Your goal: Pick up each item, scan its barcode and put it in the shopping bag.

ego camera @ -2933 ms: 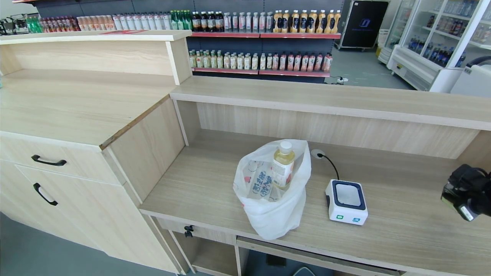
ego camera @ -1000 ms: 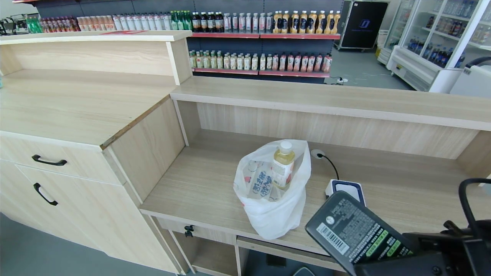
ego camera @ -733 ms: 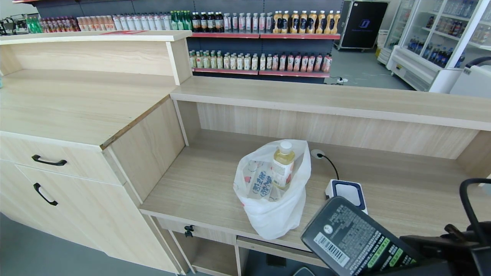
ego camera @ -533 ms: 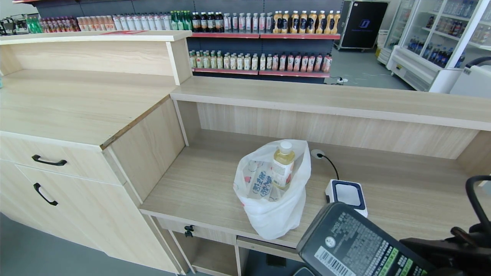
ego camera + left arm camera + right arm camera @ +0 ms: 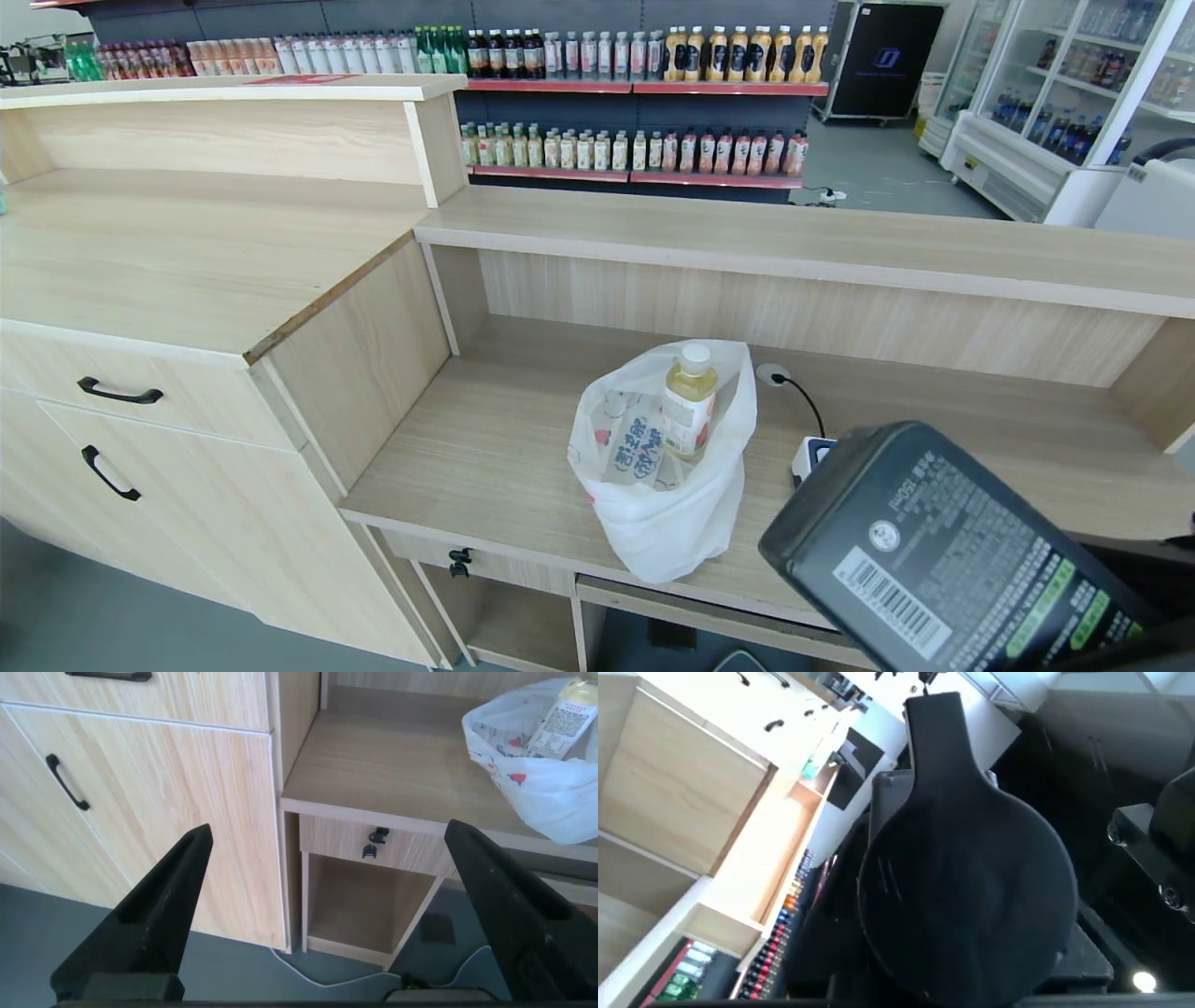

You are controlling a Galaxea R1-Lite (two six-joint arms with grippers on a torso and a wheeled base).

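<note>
A black flat package (image 5: 943,551) with a white barcode label (image 5: 887,602) facing up hangs at the lower right of the head view. It is just above the white barcode scanner (image 5: 808,456) and hides most of it. My right gripper (image 5: 971,961) is shut on this package, whose dark bulk sits close before the right wrist camera. The white shopping bag (image 5: 667,523) stands open on the counter, left of the scanner, holding a yellow drink bottle (image 5: 689,401) and a printed pouch (image 5: 638,448). My left gripper (image 5: 327,831) is open, low beside the counter's left corner.
The wooden counter (image 5: 504,467) has a raised back ledge (image 5: 803,243) and a taller cabinet (image 5: 187,271) on the left. The scanner's cable (image 5: 803,397) runs to a hole behind it. Under the counter hangs a small keyed drawer (image 5: 377,843). Drink shelves and fridges stand behind.
My right arm came in from the right edge holding the black package. The package dipped toward the front edge, then rose and moved over the scanner, covering it.
</note>
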